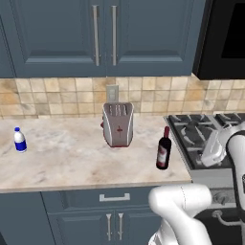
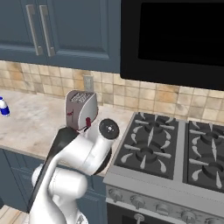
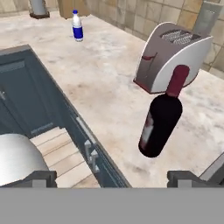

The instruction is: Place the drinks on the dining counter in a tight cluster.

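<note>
The wine bottle (image 1: pixel 163 149) is standing upright near the right edge of the marble counter (image 1: pixel 72 153), just beside the stove (image 1: pixel 206 131) and a little in front of the toaster (image 1: pixel 117 124), which is sitting toward the back edge by the tiled wall. The water bottle (image 1: pixel 19 139) is standing well apart from it — near the left edge of the same counter. In the hand view the wine bottle (image 3: pixel 162 113) is looming close ahead, with the gripper (image 3: pixel 111 177) hanging over the counter's front edge, its jaws standing wide open and holding nothing.

Judging by this, the task is barely getting started: neither drink is sitting on the dining counter, and both are waiting on the toaster counter, far from one another. The wine bottle is looking like the first pick. Still left — grasping it, carrying it over, then fetching the water bottle and setting the drinks close together.
</note>
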